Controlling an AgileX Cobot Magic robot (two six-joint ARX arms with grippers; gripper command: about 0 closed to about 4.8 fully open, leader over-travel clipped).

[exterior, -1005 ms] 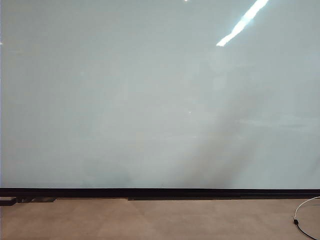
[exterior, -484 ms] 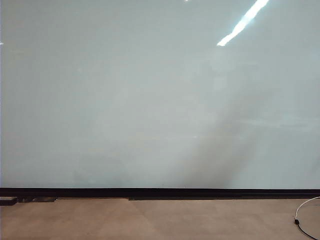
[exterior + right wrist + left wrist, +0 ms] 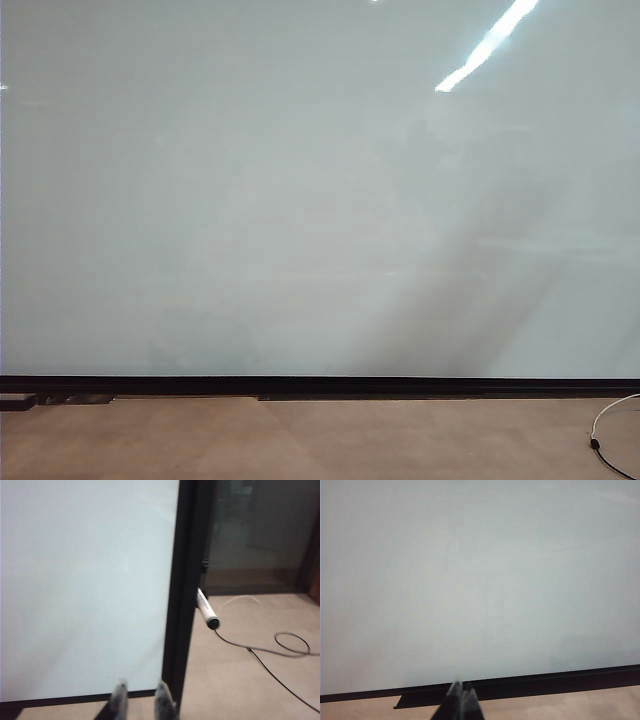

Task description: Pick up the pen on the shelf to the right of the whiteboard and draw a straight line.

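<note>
The whiteboard (image 3: pixel 300 200) is a large glossy pale board that fills the exterior view; no gripper shows there and I see no straight line on it. In the right wrist view the pen (image 3: pixel 207 611), white with a black end, pokes out from the board's black right edge (image 3: pixel 187 580); its support is hidden. My right gripper (image 3: pixel 141 696) hangs in front of the board's lower right corner, well short of the pen, open with nothing between its fingers. My left gripper (image 3: pixel 463 694) points at the board's bottom strip, its tips together, shut and empty.
A black strip (image 3: pixel 320 385) runs along the board's bottom above a tan floor. A cable (image 3: pixel 280 650) loops over the floor to the right of the board, also seen as a white cable (image 3: pixel 610 415) in the exterior view. A dark glass wall (image 3: pixel 260 525) stands behind.
The faint dark shadow on the right half of the whiteboard has widened and shifted a little. Nothing else differs in the exterior view.
</note>
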